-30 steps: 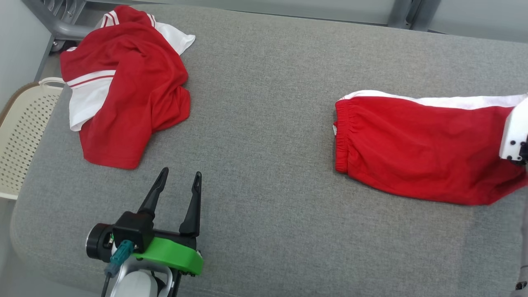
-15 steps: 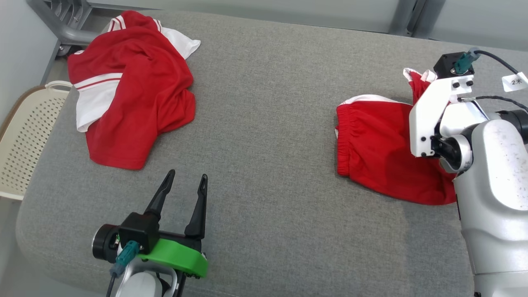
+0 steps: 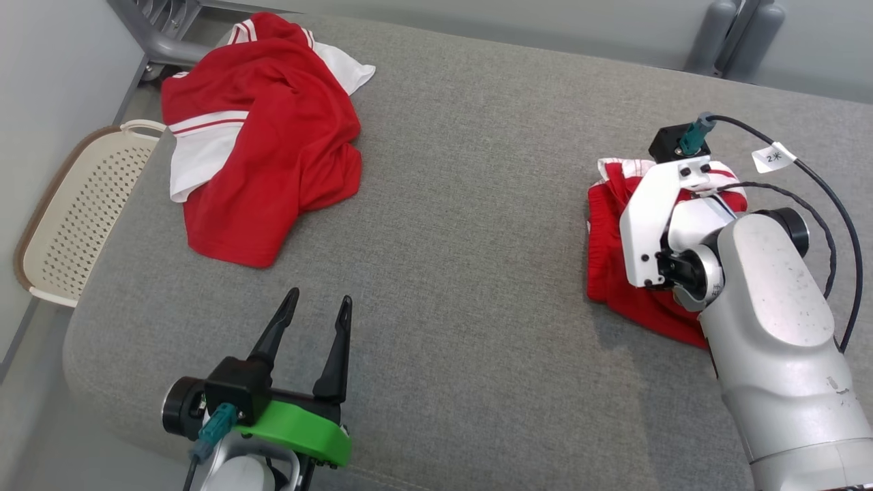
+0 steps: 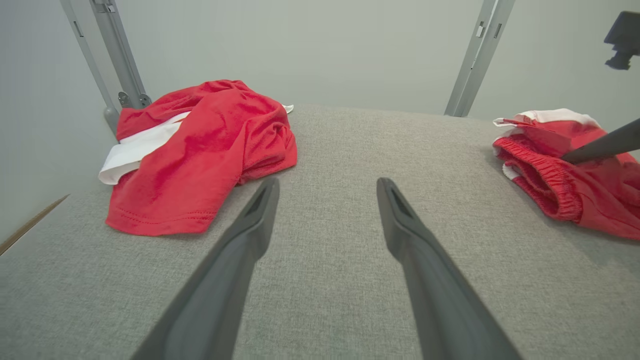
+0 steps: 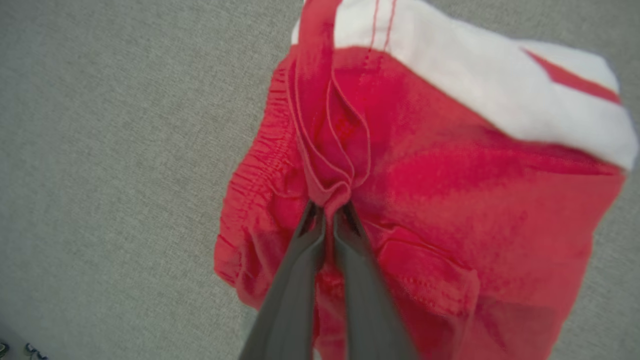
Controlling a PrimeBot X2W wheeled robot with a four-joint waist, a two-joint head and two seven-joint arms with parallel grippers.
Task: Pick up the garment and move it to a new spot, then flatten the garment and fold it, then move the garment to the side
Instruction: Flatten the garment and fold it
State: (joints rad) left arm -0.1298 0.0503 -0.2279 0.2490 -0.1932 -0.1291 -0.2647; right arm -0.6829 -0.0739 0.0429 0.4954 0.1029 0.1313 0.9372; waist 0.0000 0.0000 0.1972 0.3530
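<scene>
While the jaws of the right gripper [image 5: 327,207] are pinched together on a bunched fold of the red shorts [image 5: 450,200], that garment lies partly doubled over on the right side of the grey mattress [image 3: 464,239], with its elastic waistband towards the middle and a white striped panel at its far edge. The left gripper [image 3: 320,297] hovers over the near left of the mattress, jaws wide apart and holding nothing. A crumpled red-and-white jersey [image 3: 273,157] lies at the far left corner, near a cream perforated basket [image 3: 75,218].

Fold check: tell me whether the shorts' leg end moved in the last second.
Yes: the right gripper carried the shorts' leg end left toward the waistband, which stayed put on the cushion.
</scene>
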